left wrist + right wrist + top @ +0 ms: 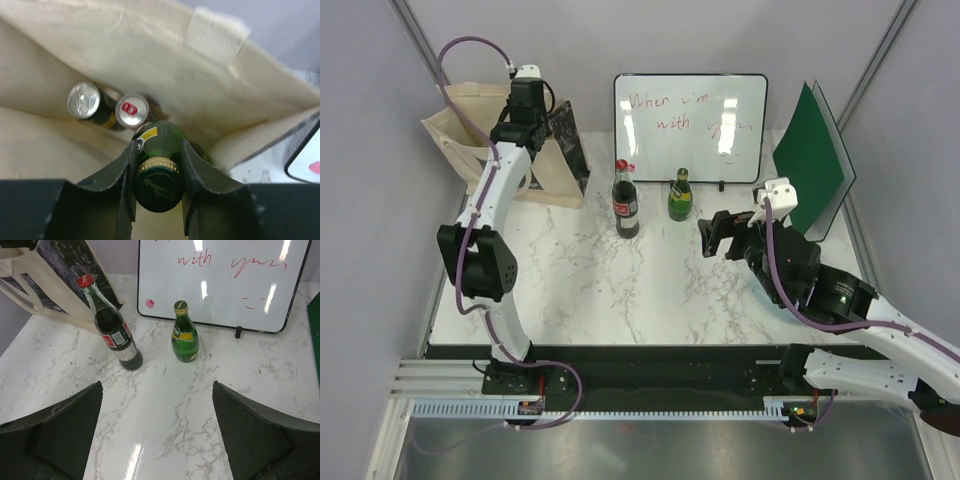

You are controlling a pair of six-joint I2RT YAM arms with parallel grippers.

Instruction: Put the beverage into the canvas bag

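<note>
The canvas bag (470, 125) is stood at the far left corner of the counter. A green bottle (160, 137) is held inside it by the left gripper (159, 150), with the jaws shut tight on its neck. A black can (83, 100) and a red-tabbed can (132, 110) are seen deeper in, just beside it. The lowering step seems to be in hand; next, the bottle should be set down gently and let go. The right gripper (718, 235) is held wide open and empty near the right edge. The bag's bottom is hidden, so it cannot be told whether the bottle is resting there.
</note>
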